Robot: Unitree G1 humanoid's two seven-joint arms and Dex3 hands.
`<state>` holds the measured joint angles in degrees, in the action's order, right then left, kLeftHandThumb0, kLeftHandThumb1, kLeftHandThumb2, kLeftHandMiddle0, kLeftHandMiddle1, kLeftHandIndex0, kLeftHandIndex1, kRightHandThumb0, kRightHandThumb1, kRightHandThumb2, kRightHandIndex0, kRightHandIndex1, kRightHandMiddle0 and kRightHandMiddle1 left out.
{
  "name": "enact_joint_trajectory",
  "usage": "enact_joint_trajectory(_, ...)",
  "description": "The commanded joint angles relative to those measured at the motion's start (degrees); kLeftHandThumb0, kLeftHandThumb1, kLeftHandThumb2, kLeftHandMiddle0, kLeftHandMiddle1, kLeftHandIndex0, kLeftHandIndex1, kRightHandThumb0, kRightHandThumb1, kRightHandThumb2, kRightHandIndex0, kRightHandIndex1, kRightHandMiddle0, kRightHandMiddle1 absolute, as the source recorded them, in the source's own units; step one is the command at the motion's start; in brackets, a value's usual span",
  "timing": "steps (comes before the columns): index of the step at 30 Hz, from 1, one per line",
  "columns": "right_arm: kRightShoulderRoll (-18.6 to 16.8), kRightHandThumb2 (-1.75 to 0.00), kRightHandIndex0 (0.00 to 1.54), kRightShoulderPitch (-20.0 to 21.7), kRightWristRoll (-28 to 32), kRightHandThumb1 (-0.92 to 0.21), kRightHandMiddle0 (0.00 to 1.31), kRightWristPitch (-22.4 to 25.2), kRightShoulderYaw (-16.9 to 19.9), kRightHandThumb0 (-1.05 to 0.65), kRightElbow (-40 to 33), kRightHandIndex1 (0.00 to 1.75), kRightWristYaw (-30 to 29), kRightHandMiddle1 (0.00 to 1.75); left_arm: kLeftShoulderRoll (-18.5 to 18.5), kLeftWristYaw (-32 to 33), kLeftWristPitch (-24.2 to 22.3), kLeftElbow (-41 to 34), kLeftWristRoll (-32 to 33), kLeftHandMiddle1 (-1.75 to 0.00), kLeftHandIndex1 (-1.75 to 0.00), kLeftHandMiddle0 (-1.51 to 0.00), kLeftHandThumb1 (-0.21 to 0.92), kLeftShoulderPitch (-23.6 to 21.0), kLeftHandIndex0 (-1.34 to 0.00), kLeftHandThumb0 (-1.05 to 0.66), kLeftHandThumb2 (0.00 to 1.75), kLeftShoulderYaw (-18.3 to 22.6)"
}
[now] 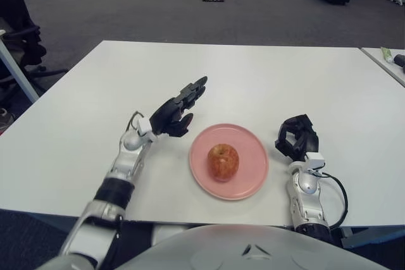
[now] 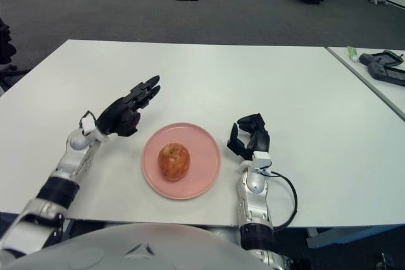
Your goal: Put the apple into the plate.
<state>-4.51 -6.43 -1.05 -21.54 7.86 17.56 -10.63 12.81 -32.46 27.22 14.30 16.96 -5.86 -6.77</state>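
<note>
A red-yellow apple [image 1: 223, 161] sits upright on the pink plate [image 1: 253, 175] near the table's front edge. My left hand [image 1: 181, 107] is raised just left of the plate, fingers spread open and holding nothing. My right hand [image 1: 297, 137] shows just right of the plate, fingers curled and holding nothing. The apple [image 2: 173, 160] and plate [image 2: 202, 175] also show in the right eye view, between the left hand [image 2: 131, 107] and the right hand [image 2: 250, 136].
The white table [image 1: 266, 80] stretches back behind the plate. A second table at the far right holds a dark controller [image 2: 387, 67] and a small tube [image 2: 352, 54]. A dark office chair [image 1: 19, 26] stands at the left.
</note>
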Motion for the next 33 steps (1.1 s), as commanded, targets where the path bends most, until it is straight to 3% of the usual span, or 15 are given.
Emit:
enact_joint_trajectory(1,0.1,-1.12,0.77,-1.23,0.38,-0.48,0.48,1.15,0.02,-0.43,2.42,1.75,0.32,1.75,-1.28,1.81,-2.53,-1.51,2.76,-0.01,0.0,-0.02,0.92,2.9,0.0,-0.98,0.76,3.25)
enact_joint_trajectory(5,-0.18,-1.12,0.78,-1.27,0.58,-0.48,0.48,0.89,-0.23,-0.43,2.17,1.75,0.51,1.75,-5.03,1.15,-4.68,1.56,8.95,-0.05,-0.06,-0.05,0.92,5.13,-0.01,-0.94,0.79,6.99)
enact_joint_trajectory(8,-0.44,-1.1,0.78,-1.39,0.55,-0.49,0.47,1.4,-0.57,-0.42,1.52,1.75,0.5,1.75,-8.59,0.2,-8.32,6.35,15.72,-0.3,-0.29,-0.01,0.92,4.67,0.0,-0.89,0.86,11.2)
enact_joint_trajectory(13,-0.47,-1.1,0.77,-1.36,0.29,-0.5,0.47,2.16,-0.72,-0.42,1.1,1.75,0.38,1.75,-11.83,2.04,-8.92,10.08,17.26,-0.59,-0.55,-0.01,0.92,4.52,0.0,-0.83,0.94,15.27)
enact_joint_trajectory(15,-0.46,-1.09,0.76,-1.3,0.23,-0.5,0.47,2.45,-0.74,-0.42,1.03,1.75,0.35,1.75,-12.72,3.08,-7.66,11.81,16.53,-0.87,-0.81,-0.05,0.92,4.72,0.0,-0.8,0.97,16.81)
enact_joint_trajectory(16,-0.46,-1.09,0.75,-1.24,0.16,-0.5,0.47,2.64,-0.74,-0.42,1.01,1.75,0.25,1.75,-13.11,3.75,-6.55,12.44,15.62,-0.92,-0.88,-0.07,0.92,5.03,0.0,-0.79,0.97,17.33)
enact_joint_trajectory(18,-0.45,-1.09,0.74,-1.16,0.1,-0.5,0.47,2.84,-0.74,-0.42,1.0,1.75,0.18,1.75,-13.87,4.61,-4.84,13.23,14.09,-1.11,-1.26,-0.18,0.92,5.52,-0.04,-0.76,1.0,18.11)
enact_joint_trajectory(21,-0.4,-1.09,0.73,-1.05,0.16,-0.51,0.46,2.9,-0.78,-0.42,1.03,1.75,0.29,1.75,-15.15,5.83,-2.14,14.32,12.01,-1.26,-1.47,-0.28,0.92,6.71,-0.1,-0.73,1.01,18.92)
enact_joint_trajectory(25,-0.51,-1.08,0.72,-0.65,0.74,-0.51,0.46,2.91,-0.78,-0.42,1.27,1.75,0.75,1.75,-16.81,9.44,2.58,17.73,8.29,-1.45,-1.65,-0.35,0.92,6.86,-0.28,-0.66,1.03,20.2)
enact_joint_trajectory(27,-0.55,-1.07,0.72,-0.57,0.88,-0.52,0.46,2.93,-0.76,-0.42,1.29,1.75,0.9,1.75,-17.28,10.13,3.84,18.45,7.47,-1.61,-1.71,-0.42,0.72,6.49,-0.35,-0.51,1.0,20.66)
enact_joint_trajectory(30,-0.51,-1.07,0.72,-0.43,0.74,-0.52,0.45,2.62,-0.82,-0.42,1.49,1.75,0.95,1.75,-17.81,11.09,4.57,19.45,6.79,-1.7,-1.73,-0.44,0.63,6.0,-0.39,-0.44,1.0,21.23)
enact_joint_trajectory(33,-0.35,-1.07,0.72,-0.28,0.41,-0.52,0.45,1.99,-0.93,-0.42,1.87,1.75,1.0,1.75,-18.23,11.93,4.51,20.01,6.43,-1.73,-1.74,-0.46,0.6,5.65,-0.4,-0.42,0.99,21.68)
